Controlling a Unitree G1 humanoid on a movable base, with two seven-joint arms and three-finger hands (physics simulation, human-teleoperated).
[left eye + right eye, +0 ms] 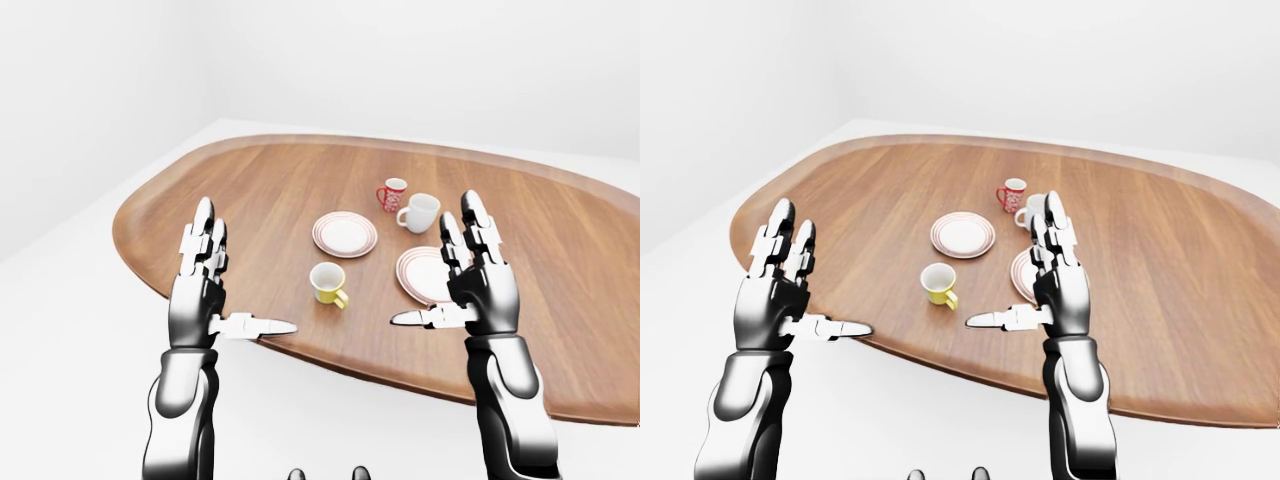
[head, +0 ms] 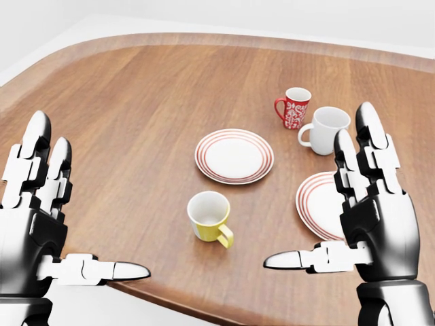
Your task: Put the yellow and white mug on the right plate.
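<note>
Head view looks down on a rounded brown wooden counter [image 2: 122, 102] with a raised rim. The yellow mug with a white inside [image 2: 209, 216] stands upright near the bottom of the view, its yellow handle turned toward the lower right. It touches neither plate and neither robot hand.

Above it lies a white round plate with red rings [image 2: 234, 155], empty. A second white plate with red rings [image 2: 319, 204] lies at the right, also empty, and is partly hidden behind the right robot hand [image 2: 367, 210]. At the top stand a red mug with white pattern [image 2: 294, 108] and, just beside it on the right, a plain white mug [image 2: 327, 128].

The left robot hand [image 2: 41, 210] is raised at the left edge of the view, fingers straight up and thumb pointing right, spread wide and holding nothing. The right robot hand is raised likewise, fingers up, thumb pointing left, spread wide and empty. The yellow mug sits between the two thumbs, slightly above them in the view.
</note>
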